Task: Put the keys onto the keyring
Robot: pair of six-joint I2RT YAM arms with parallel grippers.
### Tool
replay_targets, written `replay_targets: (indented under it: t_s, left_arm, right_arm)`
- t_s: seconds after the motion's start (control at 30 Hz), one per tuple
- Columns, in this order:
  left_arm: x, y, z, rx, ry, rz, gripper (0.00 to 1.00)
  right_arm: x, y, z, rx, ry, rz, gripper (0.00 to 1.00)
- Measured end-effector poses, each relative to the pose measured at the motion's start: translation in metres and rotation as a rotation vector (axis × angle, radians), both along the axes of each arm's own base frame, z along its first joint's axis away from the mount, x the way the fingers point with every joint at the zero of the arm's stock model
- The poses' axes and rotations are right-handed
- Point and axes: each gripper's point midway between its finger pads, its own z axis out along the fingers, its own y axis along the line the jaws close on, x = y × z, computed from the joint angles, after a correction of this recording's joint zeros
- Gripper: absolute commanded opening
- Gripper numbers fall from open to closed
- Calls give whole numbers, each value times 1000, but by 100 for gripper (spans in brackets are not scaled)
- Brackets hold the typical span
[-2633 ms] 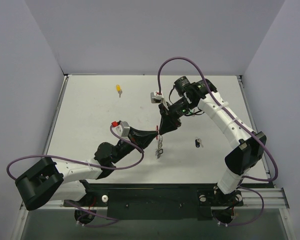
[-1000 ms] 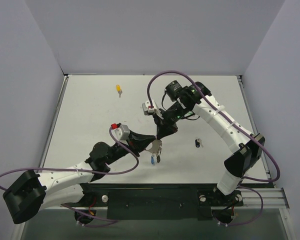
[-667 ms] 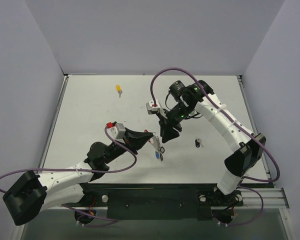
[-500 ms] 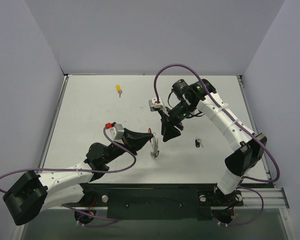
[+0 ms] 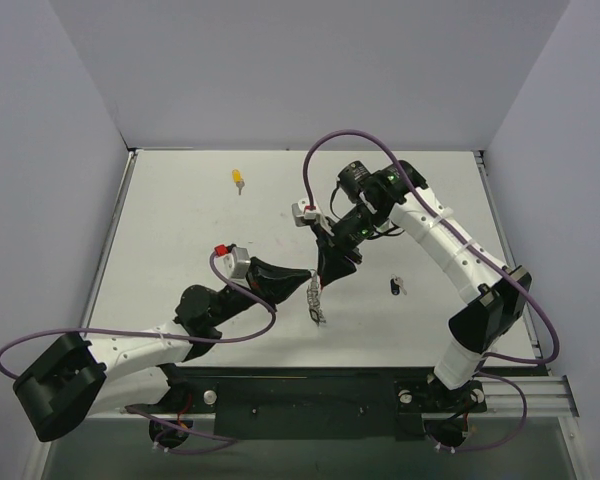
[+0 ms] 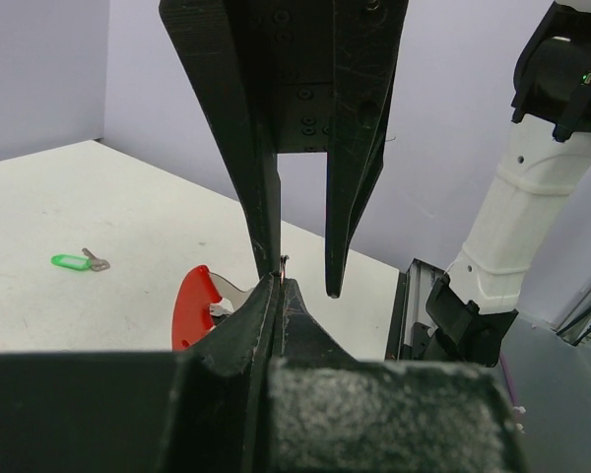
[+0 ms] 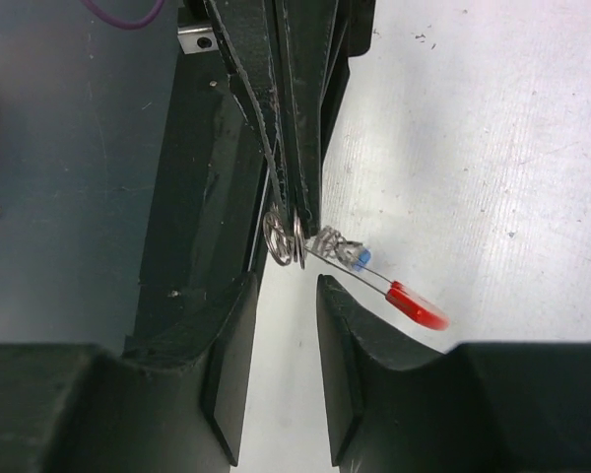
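My left gripper [image 5: 307, 279] is shut on the wire of the keyring [image 7: 284, 236], near the table's middle. The ring's red tag [image 7: 417, 305] and a small blue bit [image 7: 360, 258] hang below it, off the table. My right gripper [image 7: 288, 286] is open, its fingertips just short of the ring with nothing between them. In the left wrist view its fingers [image 6: 347, 148] come down from above, one beside the ring wire. The green key [image 6: 74, 261] lies on the table beyond the red tag [image 6: 192, 305]. The yellow key [image 5: 238, 178] lies far left, the black key [image 5: 396, 287] to the right.
The white table [image 5: 180, 230] has grey walls on three sides. A black rail [image 5: 310, 400] with both arm bases runs along the near edge. Purple cables [image 5: 350, 140] loop above each arm.
My right gripper has gone from shut at the ring to open, backed off a little, then closed in on it again. The left gripper still pinches the ring; the hanging tag has swung.
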Motion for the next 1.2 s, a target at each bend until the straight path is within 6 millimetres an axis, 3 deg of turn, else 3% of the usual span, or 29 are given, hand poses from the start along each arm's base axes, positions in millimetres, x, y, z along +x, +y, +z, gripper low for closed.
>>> replay_targets:
  t_s: [0.57,0.77,1.07,1.2]
  left_arm:
    - [2,-4,-4,-13,23,-10,0]
    - [2,-5,-6,-17,37,-16,0]
    - [2,-6,-7,-17,44,-22,0]
    - [2,-8,-10,-12,49,-26,0]
  right_arm:
    - [-1,5,-2,-5,21,-8,18]
    - [0,5,-2,-4,19,-9,9]
    - [1,7,-5,-13,34,-17,13]
    - [1,6,-5,-15,34,-18,4]
